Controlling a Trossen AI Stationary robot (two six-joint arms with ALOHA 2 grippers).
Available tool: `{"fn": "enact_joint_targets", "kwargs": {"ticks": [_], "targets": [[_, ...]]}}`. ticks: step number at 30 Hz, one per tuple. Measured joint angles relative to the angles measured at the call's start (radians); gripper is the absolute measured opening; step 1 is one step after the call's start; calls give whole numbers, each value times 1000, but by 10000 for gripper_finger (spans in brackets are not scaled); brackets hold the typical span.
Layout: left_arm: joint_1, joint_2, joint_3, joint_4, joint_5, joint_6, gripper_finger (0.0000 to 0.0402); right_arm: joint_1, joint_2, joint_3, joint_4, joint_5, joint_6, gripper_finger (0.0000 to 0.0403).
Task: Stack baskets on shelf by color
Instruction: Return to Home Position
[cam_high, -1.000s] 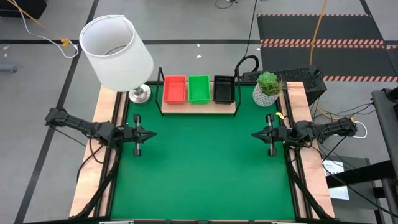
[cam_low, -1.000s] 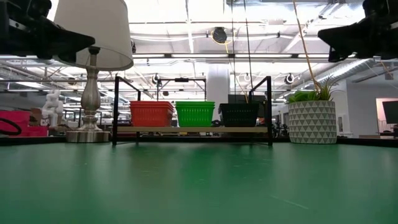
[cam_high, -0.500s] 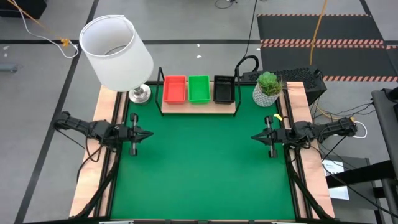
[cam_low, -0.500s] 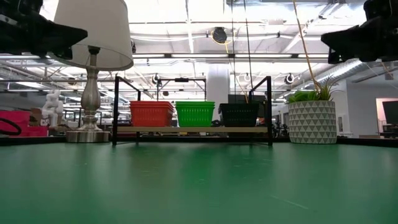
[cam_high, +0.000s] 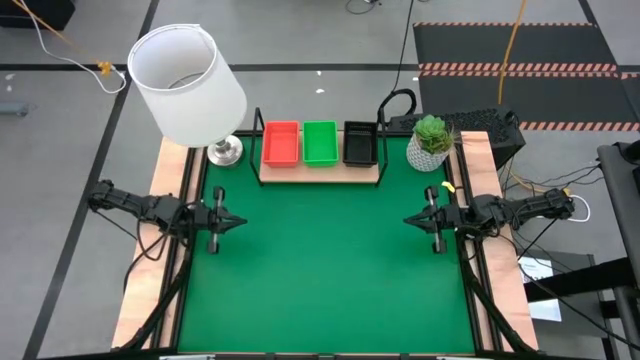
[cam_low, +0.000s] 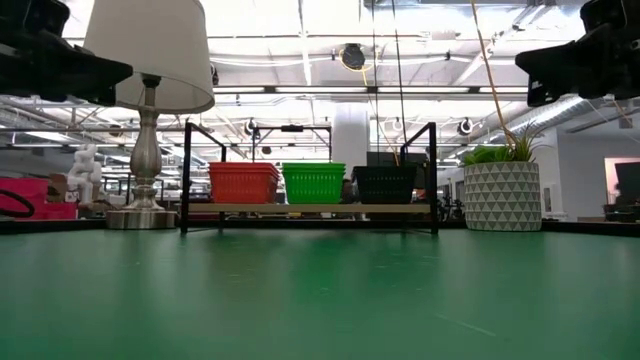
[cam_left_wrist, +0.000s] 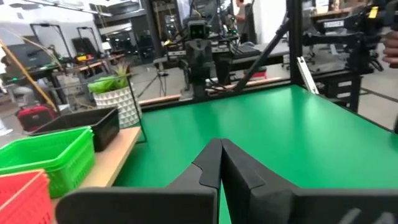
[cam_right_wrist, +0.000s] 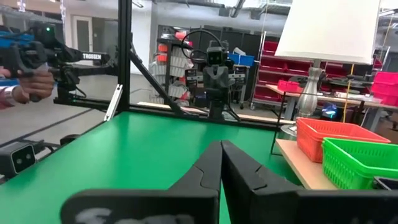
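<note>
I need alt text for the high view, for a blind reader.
A shelf at the table's far edge holds an orange-red basket, a green basket and a black basket, between a lamp and a plant. The left gripper and right gripper, shut, face each other across the table.

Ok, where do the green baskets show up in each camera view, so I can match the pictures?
High view: green baskets in the middle of the shelf, at the table's far side.
Low view: green baskets near the picture's centre, on the shelf board.
Left wrist view: green baskets between the orange-red and black baskets.
Right wrist view: green baskets just in front of the orange-red ones.
Shared landmark: the orange-red baskets right beside them, in all four.
</note>
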Motion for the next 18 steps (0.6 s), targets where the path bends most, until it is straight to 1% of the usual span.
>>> {"fn": "enact_joint_targets", "kwargs": {"ticks": [2,7,10,12,15,18], "targets": [[0,0,0,-4,23,6,4,0,0,0,-1,0,4,0],[0,0,0,-5,40,25,8,0,0,0,-1,0,126,0],[5,0,-31,77,82,40,4,0,0,0,-1,0,128,0],[17,6,-31,76,123,38,3,0,0,0,-1,0,126,0],[31,9,-31,70,147,24,6,0,1,0,-1,1,126,0],[46,9,-31,70,162,53,3,0,1,0,-1,1,126,0]]}}
